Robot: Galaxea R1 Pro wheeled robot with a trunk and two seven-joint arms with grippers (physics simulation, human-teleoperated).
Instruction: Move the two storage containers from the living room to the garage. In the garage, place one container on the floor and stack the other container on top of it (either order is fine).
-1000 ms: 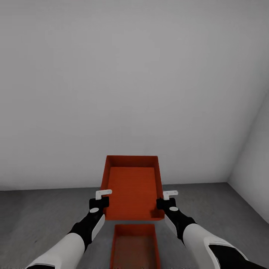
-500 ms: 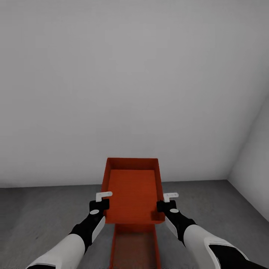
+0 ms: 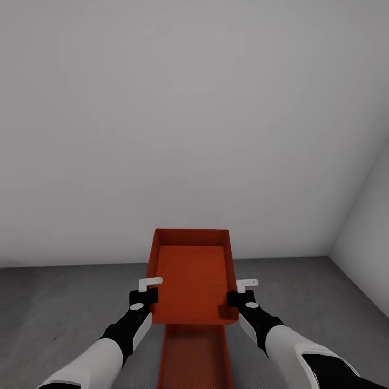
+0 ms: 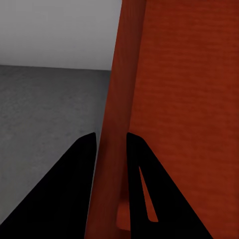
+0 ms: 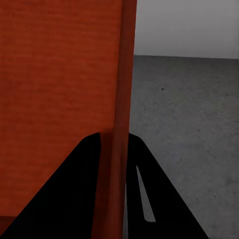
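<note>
A: Where's our upper orange-red open-topped rectangular container (image 3: 190,275)?
B: Above the lower one (image 3: 195,356) on the dark grey floor (image 3: 54,302); our left gripper (image 4: 110,144) and right gripper (image 5: 114,142) clamp its side walls

The right gripper's (image 5: 113,149) two black fingers (image 5: 74,194) straddle the orange-red plastic container's (image 5: 59,89) upright wall, grey concrete floor (image 5: 184,119) beyond.

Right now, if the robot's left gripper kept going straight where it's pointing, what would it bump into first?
The left gripper already pinches the held container's side wall. Past that, probably the grey floor, then the white wall.
</note>
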